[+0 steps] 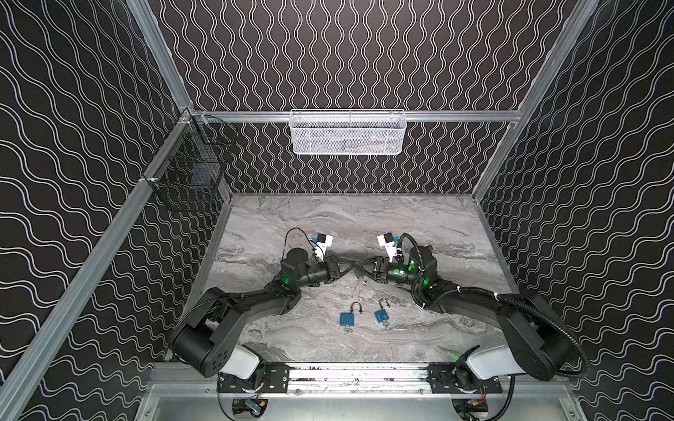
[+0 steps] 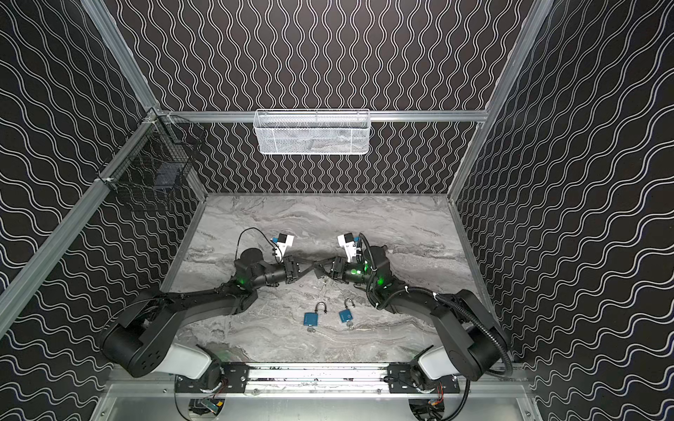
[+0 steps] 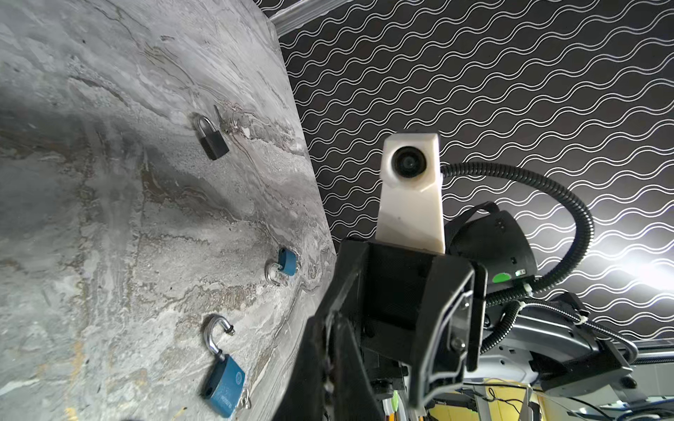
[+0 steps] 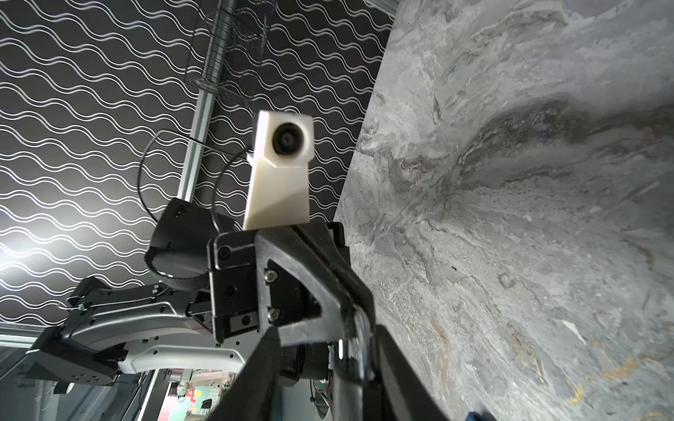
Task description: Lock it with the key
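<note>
Though apart, 2 blue padlocks (image 1: 347,319) (image 1: 381,315).

1. Table (image 1: 291,226): left padlock (image 1: 347,319) and right padlock (image 1: 381,315) lie side by side near its front middle, apart, shackles pointing back.
2. Left gripper (image 1: 353,267) and right gripper (image 1: 359,271) meet tip to tip above mid-table, behind both padlocks.
3. Third padlock (image 3: 213,140) lies on the table, well apart from those two.
4. Mesh basket (image 1: 348,140) hangs on back rail (image 1: 456,116), centre.
5. Wire basket (image 1: 189,171) hangs on left rail (image 1: 109,237), at the back-left corner.
</note>
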`<state>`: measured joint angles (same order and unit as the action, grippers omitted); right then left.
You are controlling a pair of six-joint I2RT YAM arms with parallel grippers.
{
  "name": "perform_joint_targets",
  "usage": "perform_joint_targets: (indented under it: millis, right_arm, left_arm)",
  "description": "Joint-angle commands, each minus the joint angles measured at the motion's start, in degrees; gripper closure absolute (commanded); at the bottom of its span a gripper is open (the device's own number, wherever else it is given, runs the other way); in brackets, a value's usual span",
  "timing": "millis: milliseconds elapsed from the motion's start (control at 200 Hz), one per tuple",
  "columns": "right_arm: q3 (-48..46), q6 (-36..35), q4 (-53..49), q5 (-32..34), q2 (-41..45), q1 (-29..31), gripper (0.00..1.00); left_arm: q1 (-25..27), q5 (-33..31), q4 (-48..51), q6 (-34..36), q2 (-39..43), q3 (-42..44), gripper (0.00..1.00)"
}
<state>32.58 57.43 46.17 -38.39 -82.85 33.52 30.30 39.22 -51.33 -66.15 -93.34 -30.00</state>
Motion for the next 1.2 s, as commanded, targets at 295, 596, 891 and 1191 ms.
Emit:
perform_joint_targets:
  millis: [295, 596, 891, 1191]
  right_arm:
    - [-5.94, -1.46, -1.69, 6.34, 6.93, -0.12, 0.53]
    - [-10.99, 1.82, 1.84, 6.52, 8.93, 0.21, 0.59]
    - [-11.45, 3.82, 5.71, 6.24, 8.23, 2.32, 0.64]
    - [-11.28, 3.39, 4.04, 8.14, 8.37, 4.48, 0.65]
  left_arm:
    - [-1.24, 1.54, 0.89, -0.15, 0.63, -0.59, 1.0]
    - [-1.21, 1.59, -0.19, -0.74, 0.04, -0.58, 1.0]
    - [-1.26, 1.25, -0.14, -0.67, 0.26, -0.33, 1.0]
    - [-1.24, 1.11, -1.23, -1.49, 0.5, 0.0, 1.0]
